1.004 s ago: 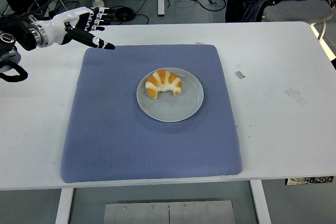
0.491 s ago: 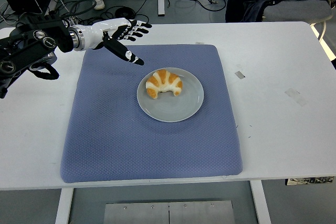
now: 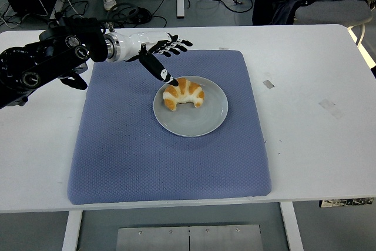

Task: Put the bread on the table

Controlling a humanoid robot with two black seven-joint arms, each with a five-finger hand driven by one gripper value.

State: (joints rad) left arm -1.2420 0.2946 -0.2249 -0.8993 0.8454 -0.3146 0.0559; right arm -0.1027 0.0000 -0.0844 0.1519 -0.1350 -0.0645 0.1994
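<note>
Left robot hand (image 3: 158, 54) has advanced rightward over the blue mat (image 3: 117, 139), fingers spread, grasping nothing, thumb tip just beside croissant (image 3: 183, 93). Croissant sits on grey plate (image 3: 197, 123), mid-table (image 3: 311, 145).

Surfaces and finishes beneath my left hand (image 3: 157, 51).

My hand wears a glossy white plastic shell with black fingers (image 3: 160, 69) tipped in a shiny finish; my arm (image 3: 41, 66) is matt black with metal-looking rings. The mat (image 3: 117, 145) is blue cloth with a fine dimpled weave, matt. The plate (image 3: 202, 119) is smooth grey with a soft sheen. The bread (image 3: 183, 93) has a golden, lightly glazed crust with pale bands. The table (image 3: 311, 133) is smooth matt white.
</note>
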